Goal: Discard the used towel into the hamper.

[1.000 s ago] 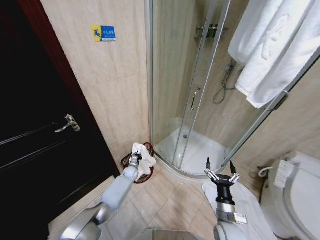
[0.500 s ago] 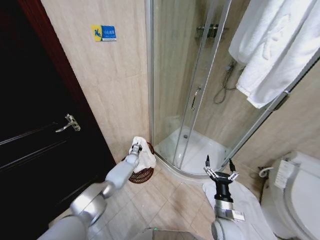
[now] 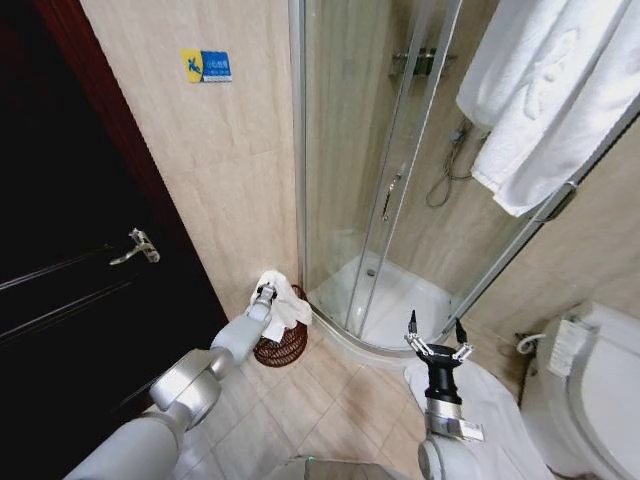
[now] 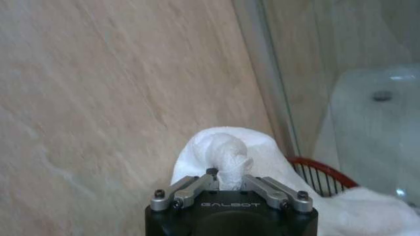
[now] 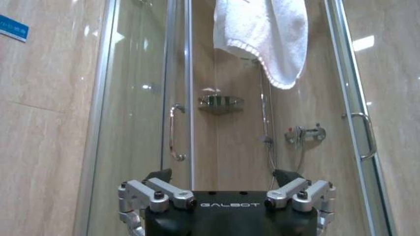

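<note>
One towel (image 3: 285, 305) is pinched in the left gripper (image 3: 264, 296) directly over the hamper (image 3: 283, 345), which stands by the shower corner. The right gripper (image 3: 434, 337) hangs spread wide above the floor.

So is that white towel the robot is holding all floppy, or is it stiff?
Probably floppy: the towel bunches into a soft lump where the left end effector pinches it, and the rest droops over the hamper rim. It likely weighs little, since a small pinch holds it up. Once released it should slump down, not roll or bounce.
</note>
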